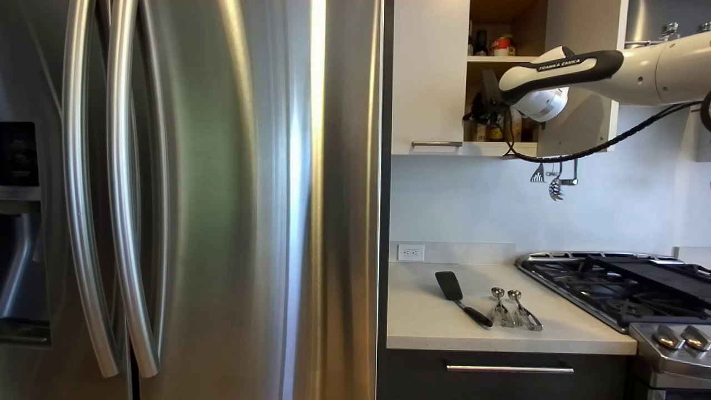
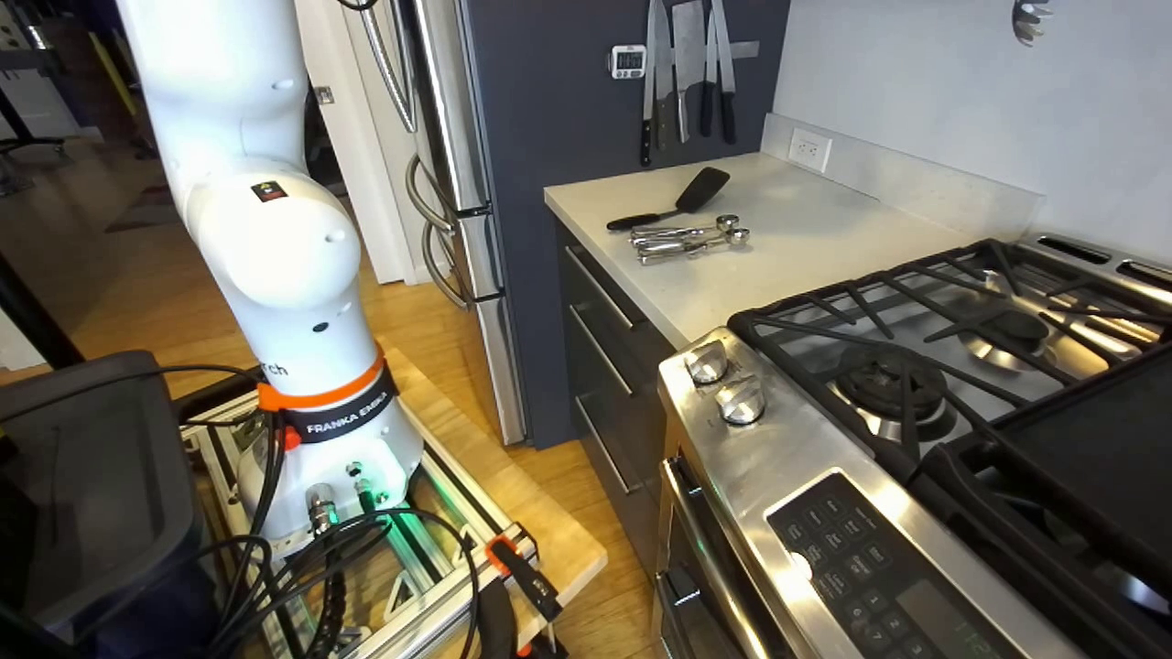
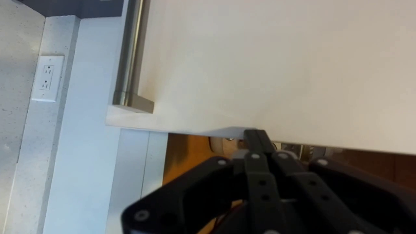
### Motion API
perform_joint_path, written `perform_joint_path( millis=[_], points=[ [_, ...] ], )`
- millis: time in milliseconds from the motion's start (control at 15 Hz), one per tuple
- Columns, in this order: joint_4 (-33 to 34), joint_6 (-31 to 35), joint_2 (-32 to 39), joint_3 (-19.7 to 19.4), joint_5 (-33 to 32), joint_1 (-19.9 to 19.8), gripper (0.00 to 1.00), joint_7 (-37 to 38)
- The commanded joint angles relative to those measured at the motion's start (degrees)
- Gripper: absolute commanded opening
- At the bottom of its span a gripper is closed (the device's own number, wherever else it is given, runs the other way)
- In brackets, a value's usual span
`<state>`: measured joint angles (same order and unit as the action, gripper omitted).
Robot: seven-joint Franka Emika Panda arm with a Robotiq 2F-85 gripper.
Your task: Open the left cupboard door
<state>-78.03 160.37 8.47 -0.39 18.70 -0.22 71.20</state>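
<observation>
The left cupboard door [image 1: 430,72] is a flat cream panel with a slim metal bar handle [image 1: 436,144] at its bottom edge. In the wrist view, the door [image 3: 276,65] fills the upper part and its handle [image 3: 131,55] runs along the left. I cannot tell whether it is fully shut or slightly ajar. My gripper [image 3: 255,133] is shut with nothing between its fingers. Its tips are at the door's free side edge, away from the handle, with a shadow on the panel; touching is unclear. In an exterior view the gripper [image 1: 469,118] is before the cupboard opening.
The twin right door [image 1: 583,122] stands open beside the arm. Jars and bottles [image 1: 500,47] fill the shelves. A steel fridge [image 1: 250,194] stands left. A black arm cable [image 1: 583,155] hangs below. The counter [image 1: 411,328] holds a spatula [image 1: 450,286] and scoops, beside a stove [image 1: 627,289].
</observation>
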Motion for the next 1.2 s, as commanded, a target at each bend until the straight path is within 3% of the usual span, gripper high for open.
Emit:
perform_joint_path(
  millis=[0,333,600,1133],
  points=[
    [1.4,-0.71,1.29,-1.28,-2.83,0.25,0.0,3.53],
    [1.08,-4.38,0.81,-3.09,-7.49,-0.06,0.0,8.34],
    [3.55,-2.62,2.78,-0.22,1.02,-1.1,0.0,0.76],
    [10.26,-3.68,7.68,1.2,5.8,-2.54,0.0,-7.62]
  ],
)
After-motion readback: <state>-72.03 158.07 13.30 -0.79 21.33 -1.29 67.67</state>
